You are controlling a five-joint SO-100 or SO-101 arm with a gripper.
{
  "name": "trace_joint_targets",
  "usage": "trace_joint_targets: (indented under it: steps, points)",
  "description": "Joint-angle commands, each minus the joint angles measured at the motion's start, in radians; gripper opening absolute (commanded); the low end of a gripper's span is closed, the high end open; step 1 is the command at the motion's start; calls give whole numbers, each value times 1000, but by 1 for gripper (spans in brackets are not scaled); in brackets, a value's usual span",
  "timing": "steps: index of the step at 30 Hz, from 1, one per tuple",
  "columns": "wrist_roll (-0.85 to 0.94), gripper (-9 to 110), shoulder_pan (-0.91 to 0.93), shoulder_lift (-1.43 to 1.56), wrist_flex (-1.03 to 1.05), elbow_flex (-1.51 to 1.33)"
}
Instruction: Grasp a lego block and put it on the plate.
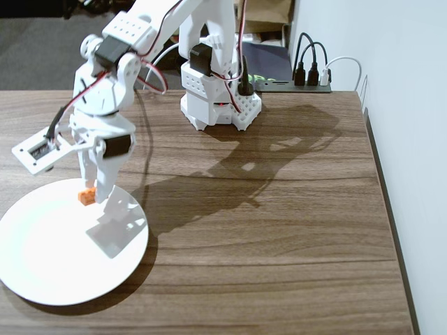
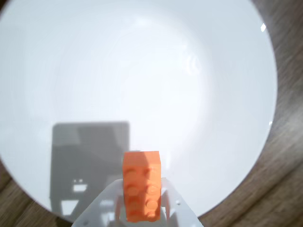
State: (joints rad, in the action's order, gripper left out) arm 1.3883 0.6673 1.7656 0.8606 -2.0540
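Jaws: closed on the small orange plastic lego block point(image 2: 140, 186); white fingers press its two long sides, wrist view.
Gripper: white two-finger gripper point(image 1: 93, 197) points down at the left of the fixed view, above the far edge of the plate.
Block: studs face the wrist camera, two rows visible; long axis runs along the fingers. In the fixed view only a small orange corner point(image 1: 87, 196) shows beside the finger.
Block height: cannot tell whether it touches the plate or hangs just above it.
Plate: large flat round plain white plate point(image 1: 42, 269) on the near-left part of the table; it fills most of the wrist view point(image 2: 142, 71), with a grey shadow of the gripper on it.
Table: dark brown wood-grain tabletop point(image 1: 279, 230), bare to the right of the plate.
Arm base: white block point(image 1: 218, 98) at the far centre, red and black wires running up the arm.
Far right: black power strip point(image 1: 307, 82) with plugs, by the pale wall.
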Motion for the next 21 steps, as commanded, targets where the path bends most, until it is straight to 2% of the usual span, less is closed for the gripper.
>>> trace_joint_targets:
  steps: [1, 15, 18, 21]
  points:
    - [-14, 6, 2, -31, -26, 43]
    - [-40, 7, 0, -94, -46, 38]
    - [-46, 16, -2, -89, -38, 38]
    - [-46, 18, -2, -83, -31, 38]
